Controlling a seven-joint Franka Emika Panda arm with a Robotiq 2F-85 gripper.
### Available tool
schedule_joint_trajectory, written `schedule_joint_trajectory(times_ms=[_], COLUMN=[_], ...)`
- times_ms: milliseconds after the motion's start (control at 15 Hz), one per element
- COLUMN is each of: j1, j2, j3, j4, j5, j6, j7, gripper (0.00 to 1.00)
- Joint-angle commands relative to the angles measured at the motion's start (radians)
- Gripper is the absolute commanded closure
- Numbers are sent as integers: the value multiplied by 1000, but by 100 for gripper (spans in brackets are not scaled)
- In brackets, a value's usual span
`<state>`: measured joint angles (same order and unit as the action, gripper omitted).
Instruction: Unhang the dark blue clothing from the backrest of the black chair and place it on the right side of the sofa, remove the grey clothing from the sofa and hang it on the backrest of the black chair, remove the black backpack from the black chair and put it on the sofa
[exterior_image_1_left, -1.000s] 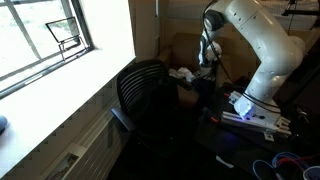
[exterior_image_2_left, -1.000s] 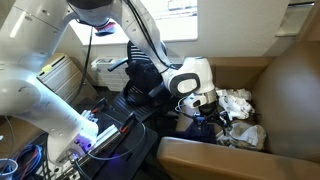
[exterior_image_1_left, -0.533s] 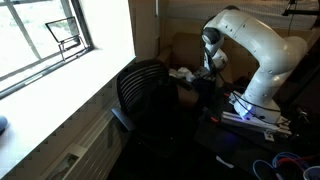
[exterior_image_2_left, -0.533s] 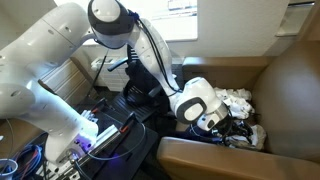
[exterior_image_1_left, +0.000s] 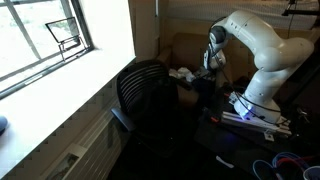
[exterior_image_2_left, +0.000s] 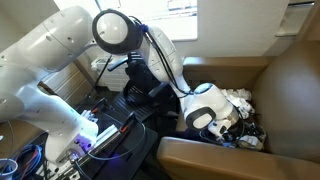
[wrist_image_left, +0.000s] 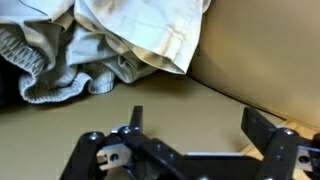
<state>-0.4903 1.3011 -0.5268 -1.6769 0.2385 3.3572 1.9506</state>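
Grey clothing (wrist_image_left: 110, 45), pale crumpled fabric, is lying on the brown-tan upholstered sofa (wrist_image_left: 262, 62); the black two-fingered gripper (wrist_image_left: 192, 113) is hovering beside it, jaws standing wide, empty.

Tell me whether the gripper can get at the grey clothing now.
Probably yes: the open gripper hangs close to the grey clothing, and only bare sofa lies between them.

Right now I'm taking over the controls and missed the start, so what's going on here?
The robot arm reaches over the sofa, its end effector open and empty, just short of the grey clothing heaped on the seat. Nothing is gripped yet. The black chair stands near the sofa with its backrest slats showing.
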Motion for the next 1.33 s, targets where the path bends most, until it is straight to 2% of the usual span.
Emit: schedule_joint_trajectory(times_ms=[0, 67, 133, 200, 267, 333, 467, 533, 600, 800, 867, 933, 1000, 1067, 1133, 1200, 1267], j1=[-103, -149, -184, -238, -314, -366, -487, -381, -419, -402, -437, -522, -530, -567, -565, -537, -529], j2=[3, 38, 65, 77, 90, 125, 195, 102, 125, 126, 106, 113, 110, 115, 121, 119, 126], j3=[120, 161, 179, 243, 352, 393, 561, 438, 477, 452, 504, 654, 675, 739, 748, 715, 701], j4=[41, 191, 227, 283, 343, 401, 487, 352, 378, 379, 364, 374, 367, 363, 376, 392, 382], j5=[-13, -29, -150, -205, -185, -339, -509, -401, -435, -423, -478, -463, -448, -425, -368, -299, -371], j6=[174, 98, 113, 106, 102, 100, 52, 82, 81, 84, 40, -22, -80, -143, -222, -296, -194], j7=[-184, -217, -145, -168, -296, -202, -216, -196, -199, -197, -213, -374, -409, -489, -553, -592, -498], gripper=[0, 0, 0, 0, 0, 0, 0, 0, 0, 0, 0, 0, 0, 0, 0, 0, 0])
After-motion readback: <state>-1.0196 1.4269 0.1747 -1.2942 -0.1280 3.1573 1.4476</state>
